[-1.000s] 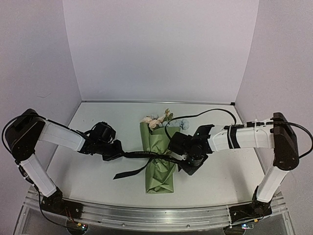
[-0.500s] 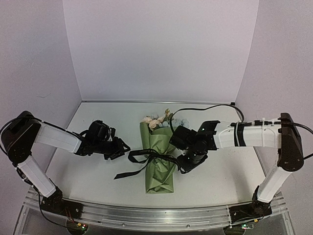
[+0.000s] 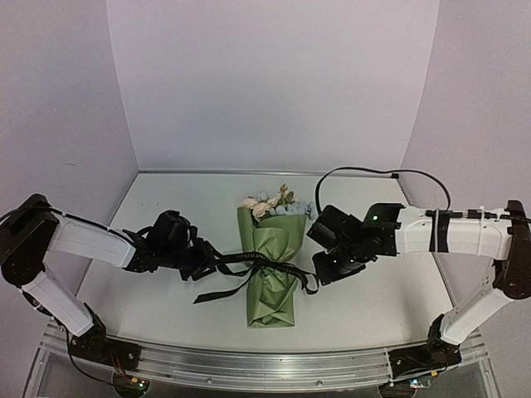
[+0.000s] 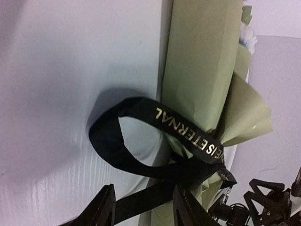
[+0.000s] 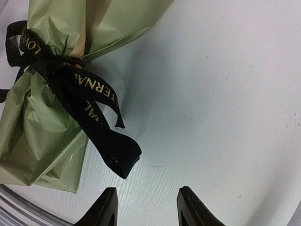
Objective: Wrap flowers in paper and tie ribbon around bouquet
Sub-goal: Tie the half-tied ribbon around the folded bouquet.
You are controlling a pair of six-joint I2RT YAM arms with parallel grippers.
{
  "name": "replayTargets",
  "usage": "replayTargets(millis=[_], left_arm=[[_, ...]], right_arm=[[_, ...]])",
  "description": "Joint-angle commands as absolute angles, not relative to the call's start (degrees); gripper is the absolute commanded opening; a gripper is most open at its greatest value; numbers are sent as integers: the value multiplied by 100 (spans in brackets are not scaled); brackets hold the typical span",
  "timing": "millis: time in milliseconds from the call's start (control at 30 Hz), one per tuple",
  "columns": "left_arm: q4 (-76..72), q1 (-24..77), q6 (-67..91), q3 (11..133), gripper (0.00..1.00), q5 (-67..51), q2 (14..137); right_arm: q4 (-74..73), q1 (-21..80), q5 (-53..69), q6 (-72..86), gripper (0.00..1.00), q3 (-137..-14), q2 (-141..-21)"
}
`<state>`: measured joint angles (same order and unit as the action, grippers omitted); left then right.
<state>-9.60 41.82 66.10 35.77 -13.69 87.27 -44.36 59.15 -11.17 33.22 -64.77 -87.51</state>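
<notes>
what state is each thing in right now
bouquet: lying flat, wrapped and tied
paper: rolled into a cone around the stems
flowers: heads poking out of the far end
ribbon: knotted around the middle, tails loose on both sides
left gripper: open, a ribbon tail crossing its gap
right gripper: open, holding nothing

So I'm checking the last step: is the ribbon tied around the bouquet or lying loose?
Tied: the ribbon wraps the bouquet, pinching its green paper at a knot, with a loop and tails hanging free.
</notes>
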Motion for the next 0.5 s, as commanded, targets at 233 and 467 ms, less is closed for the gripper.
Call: replayTargets(millis=[233,467], left_arm=[[-2221,4850,9629,3558,47,-1027,9473],[-2514,5001,10294,3695,44,-530,9816]], right_arm=[[-3914,5991,-1198,3478,45,-6183,-8564],[-3723,6064,-1233,3310,45,-6071,-8415]])
